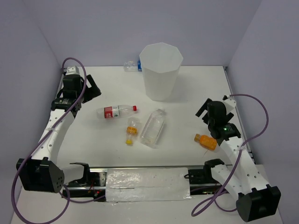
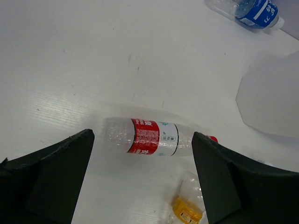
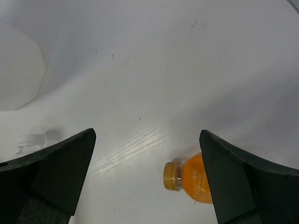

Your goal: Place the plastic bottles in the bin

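Observation:
The white faceted bin point(image 1: 161, 70) stands upright at the back middle. The red-label bottle point(image 1: 117, 111), the yellow-cap bottle point(image 1: 131, 130) and the wide clear bottle point(image 1: 153, 127) lie in the table's middle. The orange bottle point(image 1: 206, 141) lies at the right. The blue-label bottle point(image 1: 132, 65) lies behind the bin's left side. My left gripper point(image 1: 91, 88) is open and empty, up and left of the red-label bottle point(image 2: 147, 136). My right gripper point(image 1: 204, 109) is open and empty, above the table just beyond the orange bottle point(image 3: 194, 177).
Grey walls close in the table on the left, back and right. A metal rail with a taped strip point(image 1: 147, 179) runs along the near edge between the arm bases. The bin's side shows in the left wrist view point(image 2: 271, 100) and the right wrist view point(image 3: 18, 70).

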Controlling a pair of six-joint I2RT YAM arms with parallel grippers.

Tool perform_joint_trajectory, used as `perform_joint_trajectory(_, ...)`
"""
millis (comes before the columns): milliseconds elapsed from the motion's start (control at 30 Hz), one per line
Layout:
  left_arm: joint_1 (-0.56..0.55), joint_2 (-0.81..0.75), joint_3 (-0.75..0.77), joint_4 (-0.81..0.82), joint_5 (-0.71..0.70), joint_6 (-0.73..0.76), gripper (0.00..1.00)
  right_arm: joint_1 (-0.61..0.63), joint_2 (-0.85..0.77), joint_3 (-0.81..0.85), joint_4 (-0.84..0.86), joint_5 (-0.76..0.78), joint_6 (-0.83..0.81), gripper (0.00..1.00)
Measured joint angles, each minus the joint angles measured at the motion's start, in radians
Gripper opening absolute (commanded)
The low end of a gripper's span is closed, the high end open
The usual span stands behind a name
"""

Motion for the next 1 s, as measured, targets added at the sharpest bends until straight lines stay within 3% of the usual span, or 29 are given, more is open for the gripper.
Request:
perform_joint_trajectory(267,0.000,0.002,0.000,-0.002,0.003,0.001,1.00,0.000,0.053,0.020,-0.085,0.050,0.074,0.99)
perform_joint_trajectory(633,0.000,0.036,0.000,-0.008,0.008,0.002,0.99,-0.004,0.269,0.193,-0.411,0.112,0.429,0.97)
perform_joint_trajectory(1000,0.000,0.032,0.000,-0.013,0.009,0.003,0.99,-0.025,0.200,0.193,-0.610,0.012,0.591,0.96)
